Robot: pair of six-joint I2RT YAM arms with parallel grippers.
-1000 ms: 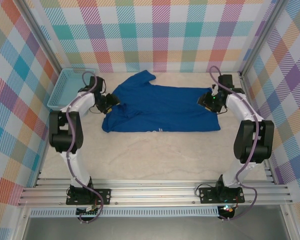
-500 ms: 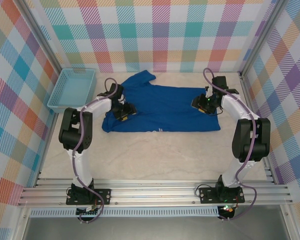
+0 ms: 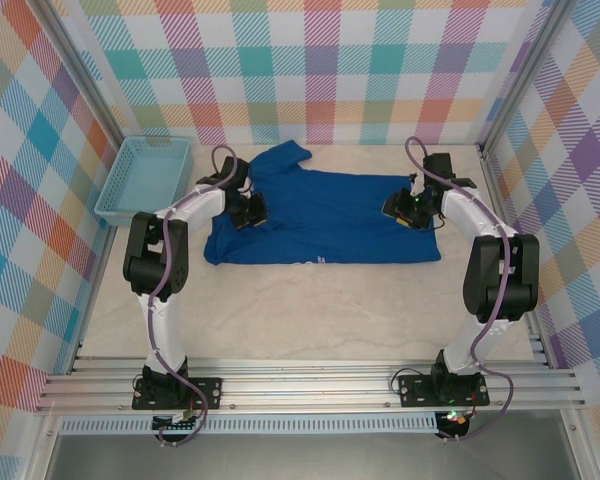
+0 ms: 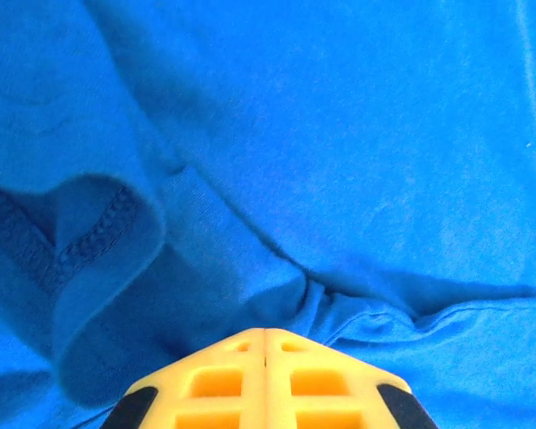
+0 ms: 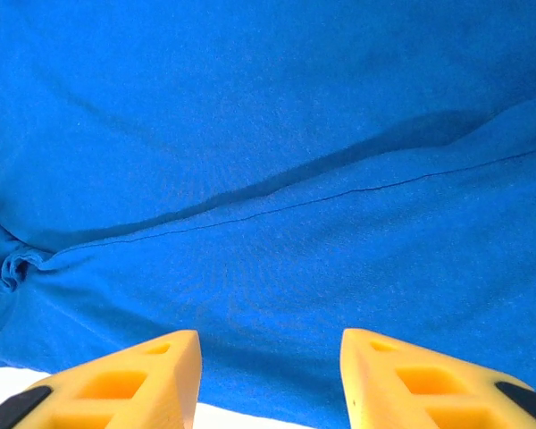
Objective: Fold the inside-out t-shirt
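Left gripper (image 3: 248, 212) has shifted inward from the shirt's left edge onto the cloth near the sleeve, and its jaws have gone from apart to fully closed. Right gripper (image 3: 412, 212) sits about where it was half a second ago, unchanged.

Inside-out t-shirt (image 3: 325, 215) lies spread flat on the beige table (image 3: 310, 310), mid-far area, between the two arms. One sleeve points toward the back wall. A small pale print (image 3: 320, 262) shows at the near hem.

Left wrist view: yellow fingers (image 4: 223, 380) pressed together, blue cloth puckered into wrinkles right at their tips, so a pinch of shirt fabric is held. A rolled stitched hem (image 4: 98, 232) curls just left of the tips.

Right wrist view: right gripper (image 5: 270, 335) has its jaws apart, the two yellow fingers (image 5: 143, 375) low over the shirt's right part, nothing clamped between them. A seam line crosses the cloth ahead, and a sliver of bare table (image 5: 0, 380) shows at the lower left.

Light blue mesh basket (image 3: 108, 195) stands at the far left, apart from the shirt.
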